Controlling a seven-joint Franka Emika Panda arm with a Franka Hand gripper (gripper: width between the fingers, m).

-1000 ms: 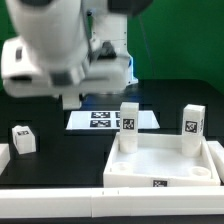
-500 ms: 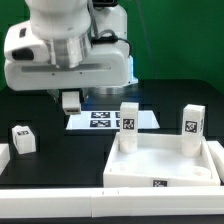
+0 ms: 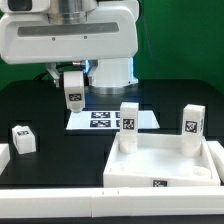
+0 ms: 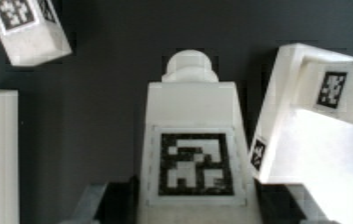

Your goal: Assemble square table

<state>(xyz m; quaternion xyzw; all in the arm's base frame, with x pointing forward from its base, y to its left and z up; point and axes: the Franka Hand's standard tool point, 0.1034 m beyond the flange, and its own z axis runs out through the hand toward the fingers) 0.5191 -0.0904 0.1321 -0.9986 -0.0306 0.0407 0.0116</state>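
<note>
My gripper (image 3: 73,84) hangs above the table's back left, shut on a short white leg (image 3: 74,91) with a black-and-white tag. In the wrist view this leg (image 4: 194,120) fills the middle, its round peg pointing away, dark fingers (image 4: 112,203) at both its sides. The white square tabletop (image 3: 150,172) lies at the exterior view's right front with two tagged legs (image 3: 129,122) (image 3: 192,124) standing in its far corners. A further loose leg (image 3: 22,138) lies at the left, also in the wrist view (image 4: 31,32).
The marker board (image 3: 105,120) lies flat behind the tabletop, under the arm. A white rail (image 3: 50,194) runs along the table's front edge, with a white block (image 3: 4,158) at the far left. In the wrist view the tabletop's corner and a standing leg (image 4: 326,92) sit close beside the held leg.
The arm has swung round and risen. The held leg sits higher than before, and its tag now faces the exterior camera.
</note>
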